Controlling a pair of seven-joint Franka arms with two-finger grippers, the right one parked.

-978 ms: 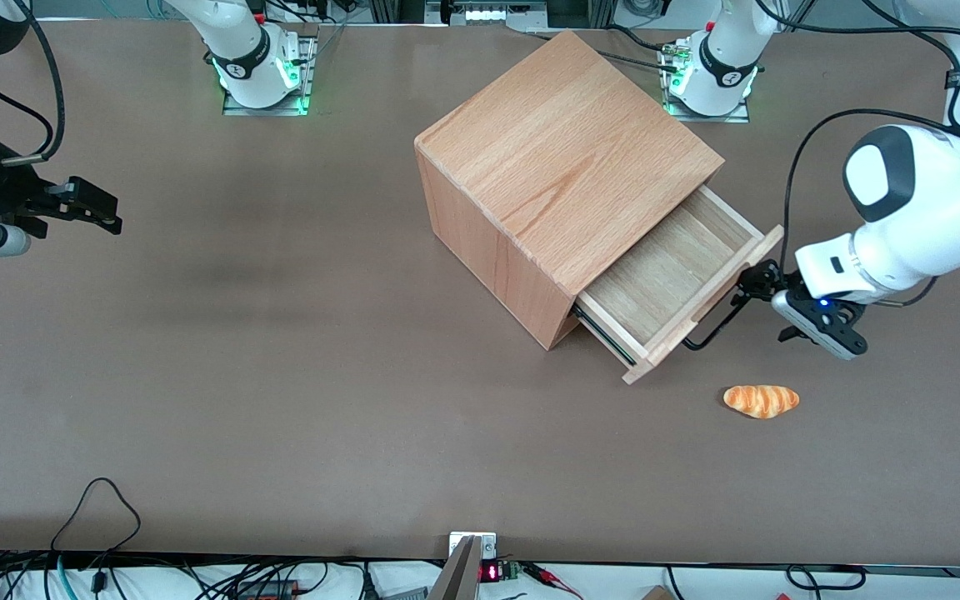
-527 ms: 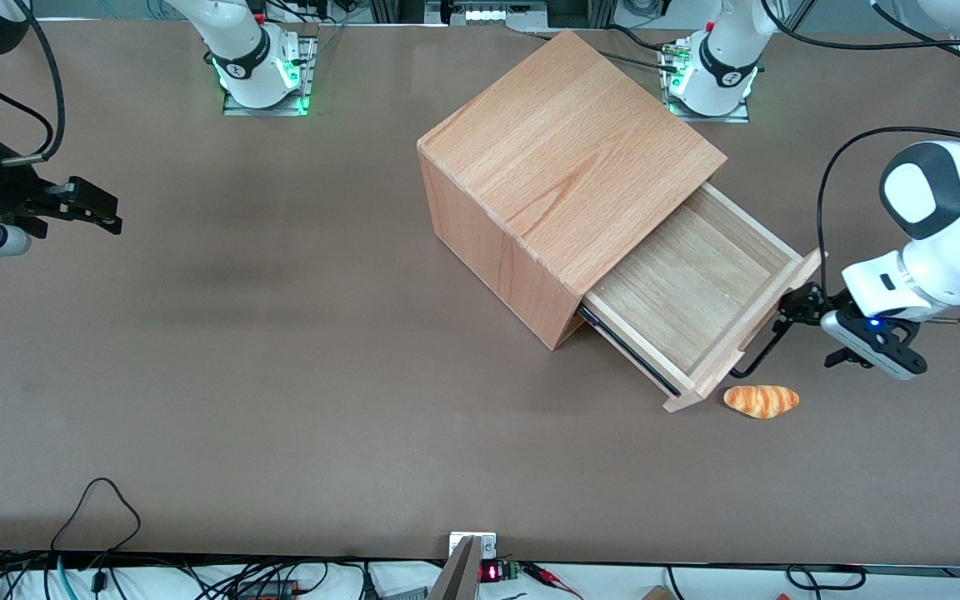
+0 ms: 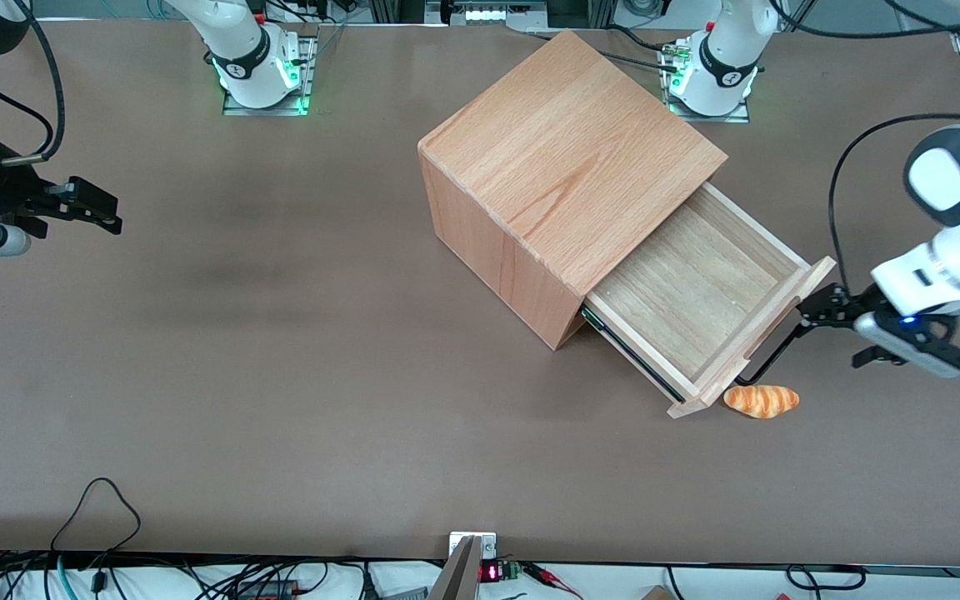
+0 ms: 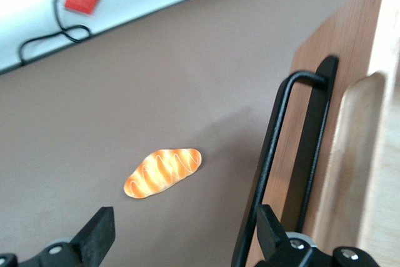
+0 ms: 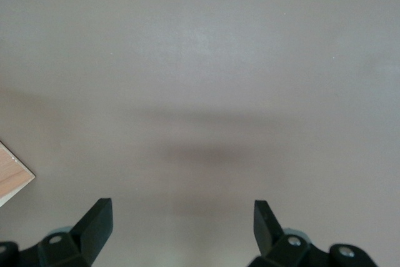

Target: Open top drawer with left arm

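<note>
One bread roll [image 3: 761,400] lies on the table [image 3: 280,375], clear of the drawer's [image 3: 701,292] front corner. The drawer has slid farther out of the cabinet [image 3: 563,175] than half a second ago and shows a bare wooden floor. The tool [image 3: 826,307] hangs released beside the handle [image 4: 278,154], one finger [image 4: 272,232] against the bar.

The left arm [image 3: 951,217] reaches low, its gripper [image 3: 822,310] spread wide.
</note>
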